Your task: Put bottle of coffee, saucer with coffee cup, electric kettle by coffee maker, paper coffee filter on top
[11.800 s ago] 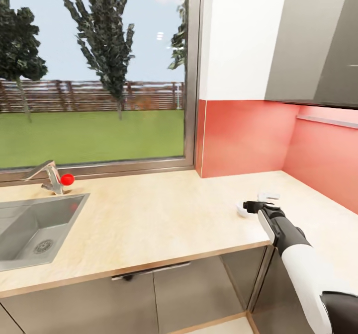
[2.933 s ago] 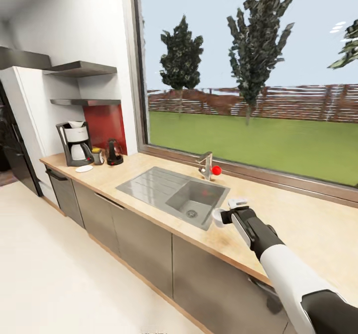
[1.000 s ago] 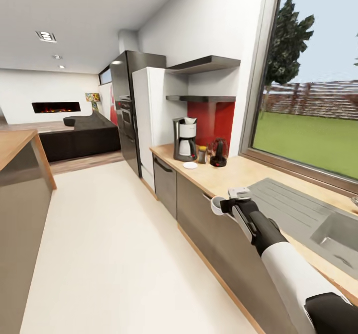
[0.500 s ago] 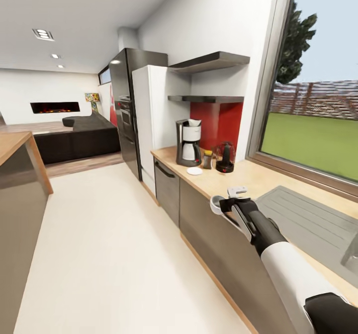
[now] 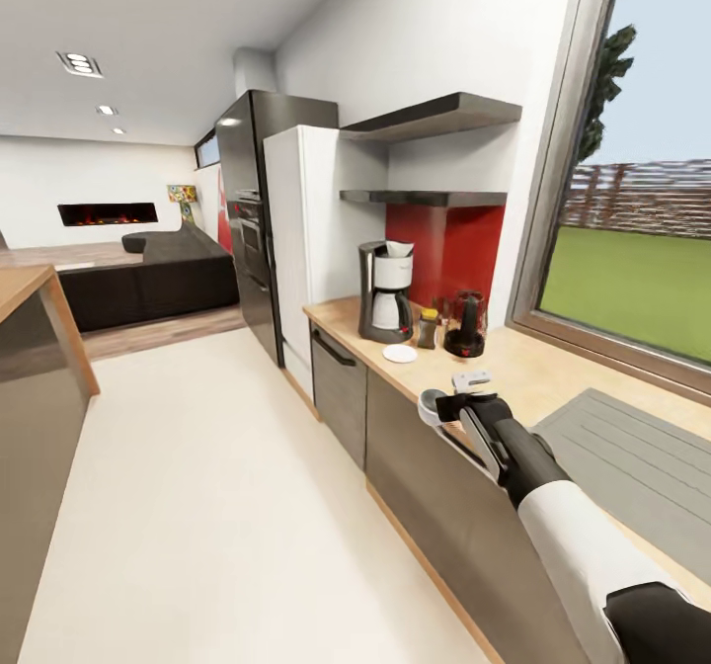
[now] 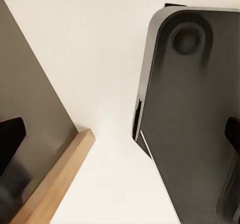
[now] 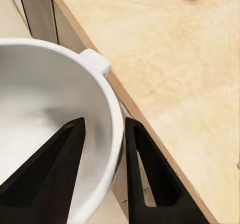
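At the far end of the kitchen countertop stands the coffee maker with the paper coffee filter on top. Beside it are the bottle of coffee and the electric kettle, with the saucer lying in front. My right gripper is shut on the rim of the white coffee cup, held at the counter's front edge, well short of the saucer. In the right wrist view one finger is inside the coffee cup and the other outside. My left gripper hangs open over the floor.
The thin kitchen shelf and a thicker slab shelf hang above the coffee maker. A white fridge and dark oven tower stand beyond. A wood-topped island is at the left, with open floor between. The sink drainer lies at the right.
The camera has travelled along the counter, so the coffee maker group looks nearer and further right. The right gripper keeps the cup in the same hold.
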Controlling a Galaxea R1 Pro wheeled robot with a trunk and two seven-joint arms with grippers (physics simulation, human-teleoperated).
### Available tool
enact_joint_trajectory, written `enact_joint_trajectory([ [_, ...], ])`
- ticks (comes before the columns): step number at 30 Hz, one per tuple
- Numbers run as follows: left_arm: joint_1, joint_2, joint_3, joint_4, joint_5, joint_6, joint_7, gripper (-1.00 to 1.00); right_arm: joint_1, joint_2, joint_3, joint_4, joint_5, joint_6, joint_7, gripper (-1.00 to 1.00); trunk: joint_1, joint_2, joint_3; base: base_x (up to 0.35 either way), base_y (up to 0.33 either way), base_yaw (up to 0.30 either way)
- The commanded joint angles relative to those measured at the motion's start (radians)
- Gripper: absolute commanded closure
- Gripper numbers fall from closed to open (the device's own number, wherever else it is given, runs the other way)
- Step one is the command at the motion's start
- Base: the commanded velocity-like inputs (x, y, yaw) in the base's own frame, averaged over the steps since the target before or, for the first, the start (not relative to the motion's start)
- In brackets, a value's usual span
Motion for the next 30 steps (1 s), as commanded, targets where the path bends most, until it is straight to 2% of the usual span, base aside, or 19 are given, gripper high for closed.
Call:
enact_joint_trajectory([
  [1, 0.000, 0.000, 0.007, -0.001, 0.004, -0.003, -0.001, -1.00, -0.001, -0.001, 0.005, -0.001, -0.009, 0.004, -0.009, 1.00, 0.001, -0.001, -0.001, 0.330, 0.125, 0.000],
  [20, 0.000, -0.001, 0.007, -0.001, 0.004, -0.004, -0.001, -1.00, -0.001, -0.004, 0.004, 0.000, -0.007, 0.004, -0.009, 1.00, 0.001, -0.001, -0.001, 0.330, 0.123, -0.003],
  [30, 0.000, 0.000, 0.007, -0.001, 0.004, -0.004, -0.001, -1.00, -0.001, -0.003, 0.004, 0.000, -0.007, 0.004, -0.009, 1.00, 0.001, -0.001, -0.001, 0.330, 0.122, -0.193],
])
